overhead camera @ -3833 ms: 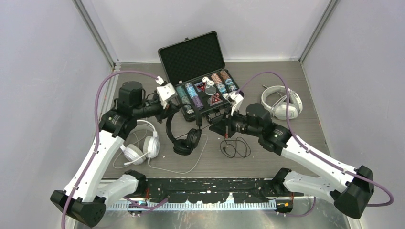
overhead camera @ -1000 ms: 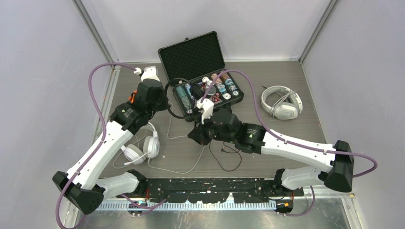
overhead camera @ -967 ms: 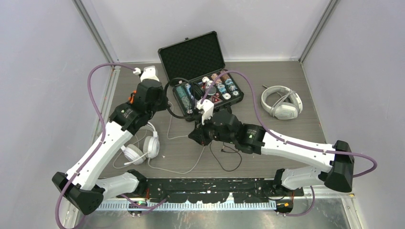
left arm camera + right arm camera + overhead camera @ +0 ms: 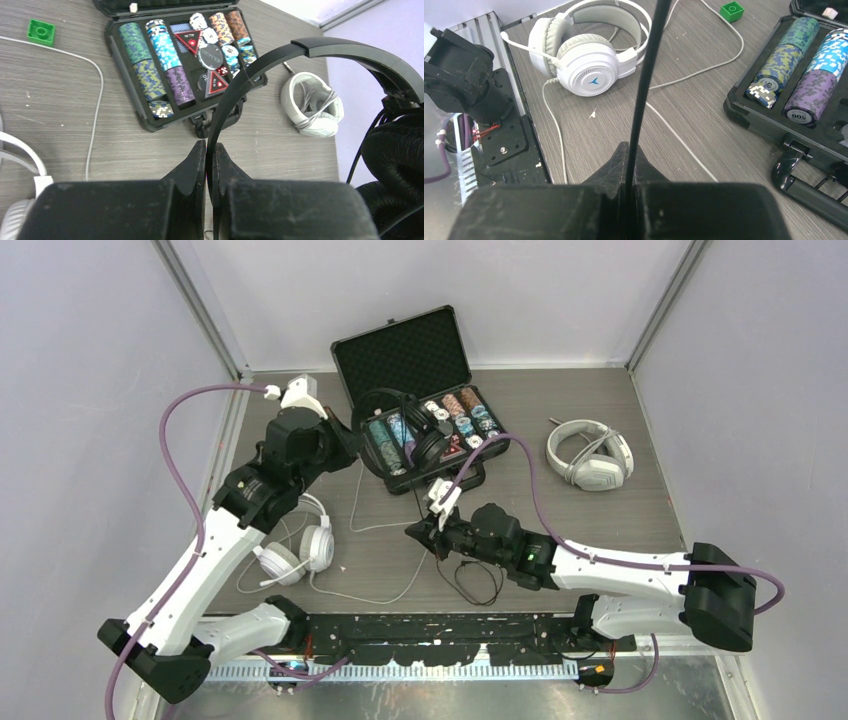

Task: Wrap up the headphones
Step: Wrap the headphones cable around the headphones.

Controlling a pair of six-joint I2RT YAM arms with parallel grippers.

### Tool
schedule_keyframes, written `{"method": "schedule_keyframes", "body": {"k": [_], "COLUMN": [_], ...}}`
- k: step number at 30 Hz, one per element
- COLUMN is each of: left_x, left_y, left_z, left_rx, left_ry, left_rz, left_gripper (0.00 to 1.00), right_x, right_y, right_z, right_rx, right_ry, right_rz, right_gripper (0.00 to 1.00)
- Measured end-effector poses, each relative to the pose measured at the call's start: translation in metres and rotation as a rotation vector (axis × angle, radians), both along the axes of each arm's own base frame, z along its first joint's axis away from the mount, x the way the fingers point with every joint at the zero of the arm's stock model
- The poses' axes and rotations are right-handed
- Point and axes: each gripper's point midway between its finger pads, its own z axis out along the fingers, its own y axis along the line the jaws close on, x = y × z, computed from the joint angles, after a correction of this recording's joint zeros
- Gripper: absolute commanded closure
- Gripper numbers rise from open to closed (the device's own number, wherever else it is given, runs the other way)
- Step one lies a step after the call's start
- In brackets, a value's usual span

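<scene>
My left gripper (image 4: 350,436) is shut on the headband of the slim black headphones (image 4: 425,435) and holds them in the air over the open chip case. In the left wrist view the band (image 4: 310,47) arcs up from the gripper (image 4: 210,150) to the ear cups (image 4: 395,150) at the right. My right gripper (image 4: 418,533) is shut on their thin black cord (image 4: 646,75), which runs taut out of the gripper (image 4: 630,150). Slack cord (image 4: 478,578) lies coiled on the table. A white headset with mic (image 4: 295,545) lies at the left, and a white-grey over-ear pair (image 4: 590,455) at the right.
An open black case (image 4: 400,355) full of poker chips (image 4: 165,60) stands at the back centre. A small green brick (image 4: 41,31) lies left of it. The white headset's cord (image 4: 375,590) loops across the table's near middle. Grey walls close in both sides.
The left gripper has swung the black headphones back, over the chip case. The right arm has drawn back toward the near edge and its jaws have closed on the black cord.
</scene>
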Motion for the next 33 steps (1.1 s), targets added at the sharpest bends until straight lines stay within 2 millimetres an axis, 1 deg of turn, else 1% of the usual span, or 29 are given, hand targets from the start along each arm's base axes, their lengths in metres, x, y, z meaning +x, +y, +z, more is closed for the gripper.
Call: {"method": "schedule_keyframes", "body": {"k": [5, 12, 13, 16, 18, 21, 25, 29, 31, 33], "left_x": [-0.004, -0.006, -0.006, -0.006, -0.007, -0.006, -0.009, -0.01, -0.01, -0.011], "left_y": [-0.006, -0.013, -0.013, -0.014, -0.015, -0.016, -0.016, -0.016, -0.016, -0.015], "left_z": [0.008, 0.013, 0.013, 0.014, 0.014, 0.019, 0.023, 0.024, 0.024, 0.026], "left_rx": [-0.054, -0.094, -0.097, -0.099, -0.101, -0.117, -0.127, -0.131, -0.13, -0.13], "left_ry": [-0.008, -0.008, -0.01, -0.01, -0.01, -0.024, -0.033, -0.034, -0.034, -0.035], "left_rz": [-0.022, -0.047, -0.05, -0.057, -0.063, -0.066, -0.073, -0.077, -0.077, -0.077], "left_gripper": [1.0, 1.0, 1.0, 1.0, 1.0, 1.0, 1.0, 1.0, 1.0, 1.0], "right_x": [0.001, 0.006, 0.007, 0.008, 0.008, 0.006, 0.006, 0.008, 0.008, 0.009], "right_y": [-0.001, -0.002, -0.003, -0.005, -0.006, -0.006, -0.003, 0.001, 0.003, 0.004], "right_z": [-0.004, -0.007, -0.009, -0.011, -0.013, -0.02, -0.032, -0.046, -0.051, -0.056], "right_rx": [0.01, 0.018, 0.018, 0.017, 0.014, -0.009, -0.048, -0.075, -0.078, -0.077], "right_ry": [-0.029, -0.045, -0.046, -0.048, -0.052, -0.063, -0.076, -0.087, -0.09, -0.091], "right_rz": [0.0, -0.024, -0.029, -0.039, -0.039, -0.023, -0.001, 0.012, 0.014, 0.013], "right_gripper": [1.0, 1.0, 0.98, 0.88, 0.84, 0.82, 0.81, 0.83, 0.86, 0.91]}}
